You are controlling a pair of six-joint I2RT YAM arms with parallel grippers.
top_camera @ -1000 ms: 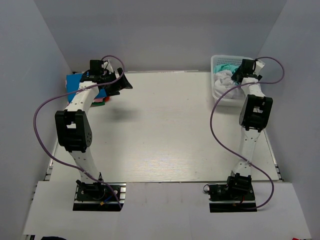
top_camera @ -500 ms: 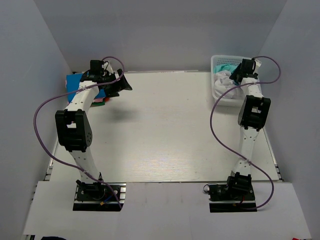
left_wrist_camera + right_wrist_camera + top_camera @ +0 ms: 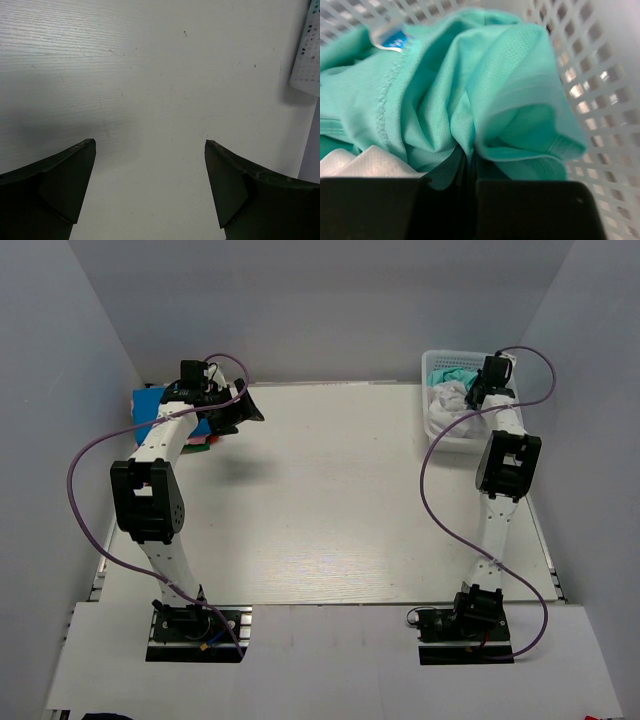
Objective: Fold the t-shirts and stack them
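In the right wrist view, my right gripper [image 3: 470, 156] is shut on a fold of the crumpled teal-green t-shirt [image 3: 470, 85], which lies in the white lattice basket [image 3: 605, 105]. A white t-shirt [image 3: 362, 162] lies beside it at the lower left. From above, the right gripper [image 3: 473, 390] dips into the basket [image 3: 455, 354] at the far right, over the teal t-shirt [image 3: 445, 373] and the white one [image 3: 450, 400]. My left gripper [image 3: 250, 408] hangs open over bare table at the far left, with nothing between its fingers [image 3: 65, 175]. Behind it lies a stack with a bright blue t-shirt [image 3: 148, 403] on top.
Pink and dark green cloth edges [image 3: 200, 441] show under the blue shirt. The white table [image 3: 320, 490] is walled by grey panels at the back and sides. The basket's corner [image 3: 310, 55] shows at the right edge of the left wrist view.
My right gripper has gone from open to shut, closing on the teal-green t-shirt in the basket, and its wrist has shifted slightly toward the back. The left arm has barely moved.
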